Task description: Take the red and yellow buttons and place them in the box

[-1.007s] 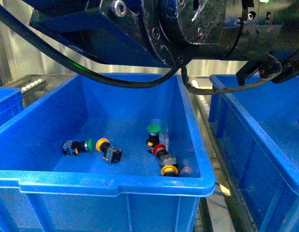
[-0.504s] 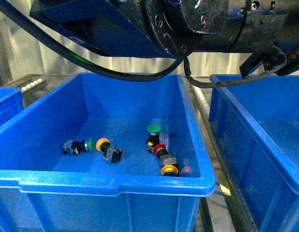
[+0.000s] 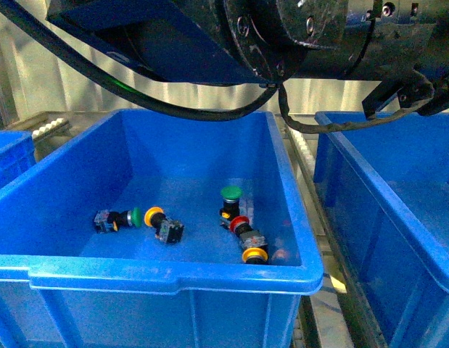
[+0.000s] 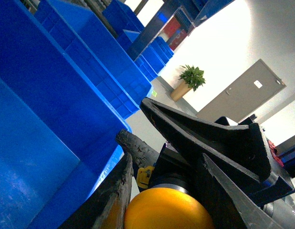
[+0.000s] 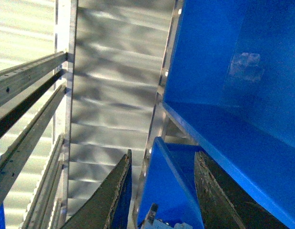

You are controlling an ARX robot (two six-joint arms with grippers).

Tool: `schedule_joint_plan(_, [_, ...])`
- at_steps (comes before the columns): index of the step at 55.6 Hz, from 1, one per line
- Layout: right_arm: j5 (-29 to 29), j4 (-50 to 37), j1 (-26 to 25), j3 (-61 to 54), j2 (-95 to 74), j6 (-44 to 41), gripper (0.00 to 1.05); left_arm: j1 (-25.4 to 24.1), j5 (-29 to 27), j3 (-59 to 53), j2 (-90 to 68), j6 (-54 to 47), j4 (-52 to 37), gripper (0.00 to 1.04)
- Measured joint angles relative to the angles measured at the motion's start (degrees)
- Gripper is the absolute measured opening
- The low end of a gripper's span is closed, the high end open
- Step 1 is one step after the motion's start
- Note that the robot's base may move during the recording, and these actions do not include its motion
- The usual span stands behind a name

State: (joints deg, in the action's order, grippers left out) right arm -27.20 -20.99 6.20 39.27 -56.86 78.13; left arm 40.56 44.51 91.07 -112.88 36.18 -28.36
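In the front view a blue bin (image 3: 173, 272) holds several buttons: a yellow one (image 3: 154, 216) at the left, a red one (image 3: 239, 222) and another yellow one (image 3: 254, 254) at the right, and two green ones (image 3: 231, 193) (image 3: 136, 217). A second blue box (image 3: 369, 196) stands to the right. In the left wrist view my left gripper (image 4: 164, 212) is shut on a yellow button (image 4: 166, 210), held high with its cap toward the camera. In the right wrist view my right gripper (image 5: 161, 191) has a dark button between its fingers, above a bin edge.
Dark arm housings and a black cable (image 3: 173, 119) fill the top of the front view above the bin. Another blue bin (image 3: 6, 156) shows at the far left. A metal roller rail (image 3: 307, 159) runs between the two main bins. Stacked blue bins (image 4: 90, 62) show in the left wrist view.
The arm housings at the top of the front view have shifted slightly up and right. The buttons in the bin have not moved.
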Motion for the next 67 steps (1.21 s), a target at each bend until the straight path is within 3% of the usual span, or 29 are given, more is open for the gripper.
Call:
schedule_joint_plan(3, [0.13, 0.0, -0.28, -0.13, 0.0, 0.17, 0.33, 0.09, -0.39, 0.0, -0.07, -0.22, -0.09, 0.33])
schedule_joint_plan(6, [0.46, 0.0, -0.59, -0.24, 0.0, 0.15, 0.33, 0.17, -1.07, 0.02, -0.15, -0.42, -0.04, 0.39])
schedule_joint_plan(21, [1.46, 0.0, -2.16, -0.48, 0.24, -1.2, 0.32, 0.26, -4.76, 0.68, -0.87, -2.78, 1.01, 0.96])
schedule_joint_plan(23, [1.6, -0.02, -2.34, -0.57, 0.24, -1.25, 0.32, 0.26, -5.22, 0.7, -0.85, -3.15, 1.01, 0.99])
schedule_joint_plan(35, [2.84, -1.05, -4.2, -2.84, 0.22, -1.88, 0.32, -1.46, -8.68, 0.42, 1.11, -3.37, 0.48, 0.97])
schedule_joint_plan(45, [3.65, -2.21, -6.16, -4.46, -0.5, -3.72, 0.32, -5.73, -12.55, -3.63, 7.41, -3.89, -0.85, 0.97])
schedule_joint_plan(54, [5.46, -2.97, -8.94, -4.85, -0.98, -7.23, 0.32, -12.39, -16.02, -16.74, 17.81, -4.31, -4.52, 0.97])
schedule_joint_plan(67, [6.19, -2.95, -10.49, -4.85, 0.13, -11.69, 0.32, -24.09, -17.03, -40.26, 39.19, -8.11, -2.93, 0.97])
